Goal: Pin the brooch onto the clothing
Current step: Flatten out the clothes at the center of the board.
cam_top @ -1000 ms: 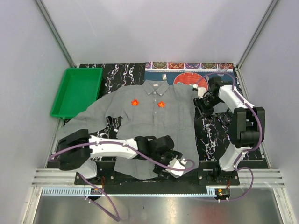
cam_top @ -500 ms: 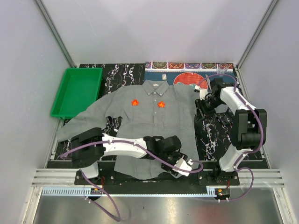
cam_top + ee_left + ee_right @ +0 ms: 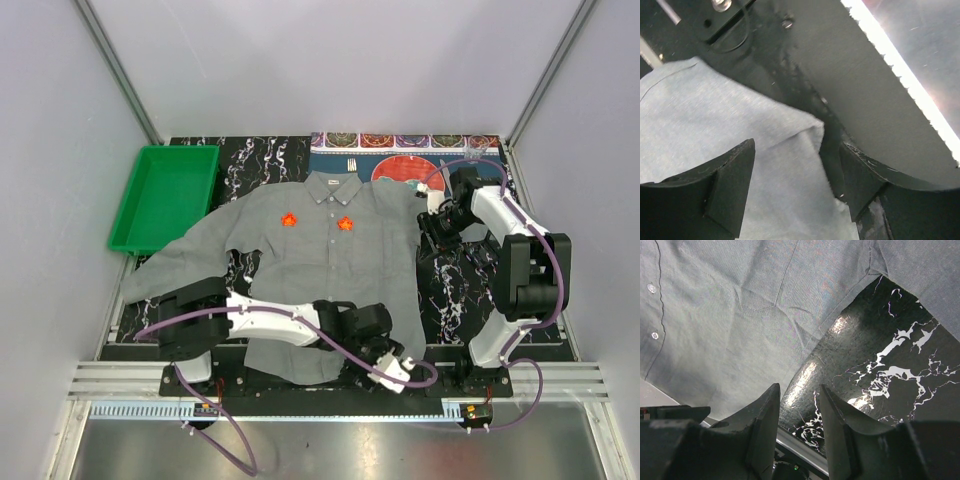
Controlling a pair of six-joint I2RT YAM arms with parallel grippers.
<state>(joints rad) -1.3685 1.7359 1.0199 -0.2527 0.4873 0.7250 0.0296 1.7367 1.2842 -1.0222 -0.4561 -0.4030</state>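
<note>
Hovering my left gripper [image 3: 796, 172], jaws spread, over the near-right hem of the shirt [image 3: 330, 265]; my right gripper [image 3: 799, 415] gapes empty by the right sleeve. Two brooches [image 3: 289, 219] sit on the chest. Tidying, I judge; next, pinch the hem.

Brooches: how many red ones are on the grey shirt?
2. One brooch sits on the shirt, left of the button line in the top view; the other brooch right of it. More may hide under the left arm.
</note>
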